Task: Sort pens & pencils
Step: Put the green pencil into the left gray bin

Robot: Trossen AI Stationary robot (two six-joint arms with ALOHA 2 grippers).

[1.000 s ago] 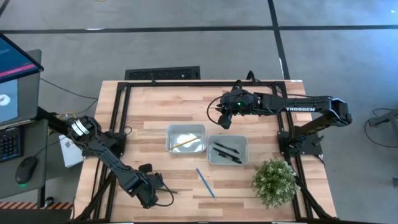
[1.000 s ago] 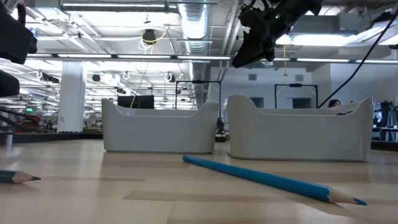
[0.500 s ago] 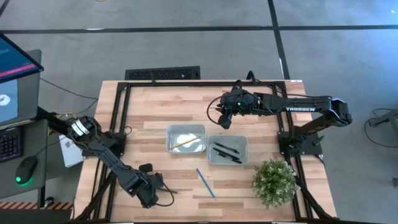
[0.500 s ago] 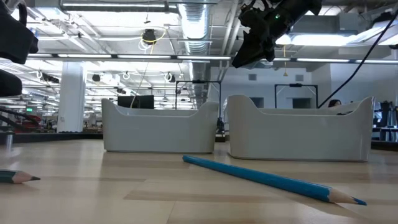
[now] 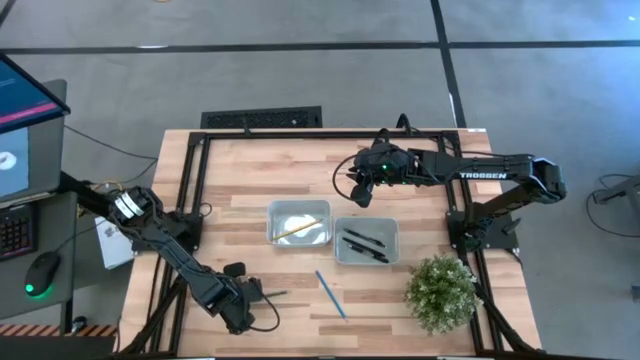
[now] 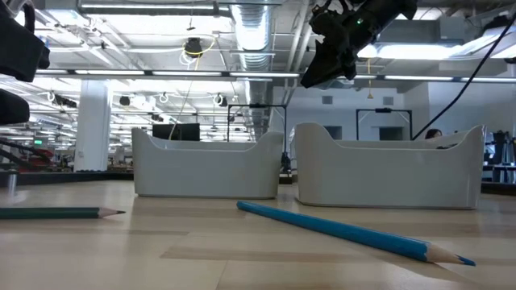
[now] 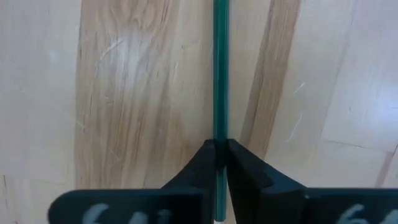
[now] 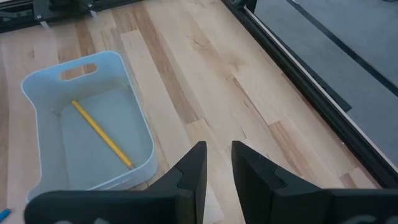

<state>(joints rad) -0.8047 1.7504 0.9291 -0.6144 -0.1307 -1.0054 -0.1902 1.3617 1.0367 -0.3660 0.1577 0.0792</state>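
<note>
A dark green pencil (image 5: 270, 296) lies near the table's front left, its sharpened tip (image 6: 119, 213) pointing right. My left gripper (image 7: 219, 152) is shut on it, fingers pointing down. A blue pencil (image 5: 331, 294) lies flat on the wood in front of two white bins. The left bin (image 5: 275, 222) holds a yellow pencil (image 8: 101, 134). The right bin (image 5: 392, 243) holds three black pens (image 5: 364, 245). My right gripper (image 8: 219, 163) hangs high over the table behind the bins, with a narrow gap between its fingers and nothing in it. My left gripper pinches the green pencil's shaft (image 7: 219, 134) between its two fingers, near the end away from the tip. The fingers come from above and lie across the pencil. The pencil stays level at table height; whether it rests on the wood I cannot tell.
A potted green plant (image 5: 441, 291) stands at the front right corner. Black frame rails (image 5: 190, 180) run along the table's left, far and right sides. Bare wood lies between the bins and the far rail.
My left gripper has shut on the green pencil without moving. As the fingers closed, the pencil swung round on the table, and its tip end now reaches farther right and away from the near edge.
</note>
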